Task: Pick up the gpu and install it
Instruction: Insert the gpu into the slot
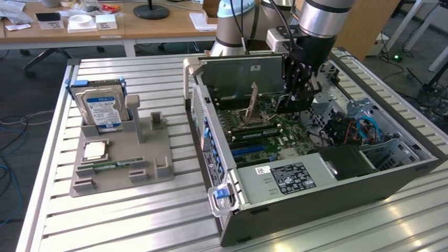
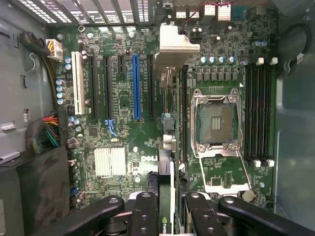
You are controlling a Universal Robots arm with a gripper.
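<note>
Lab, slotted aluminium table point(image 1: 140, 220), desks point(image 1: 164, 29) (floor cables point(image 1: 12, 122))

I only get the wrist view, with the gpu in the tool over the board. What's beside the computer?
Observer: A grey tray sits on the exterior view's left of the case.
Operator: What's in it?
Observer: A hard drive stands upright at its far end.
Operator: Anything else?
Observer: A square chip lies flat on it, nearer the camera.
</note>
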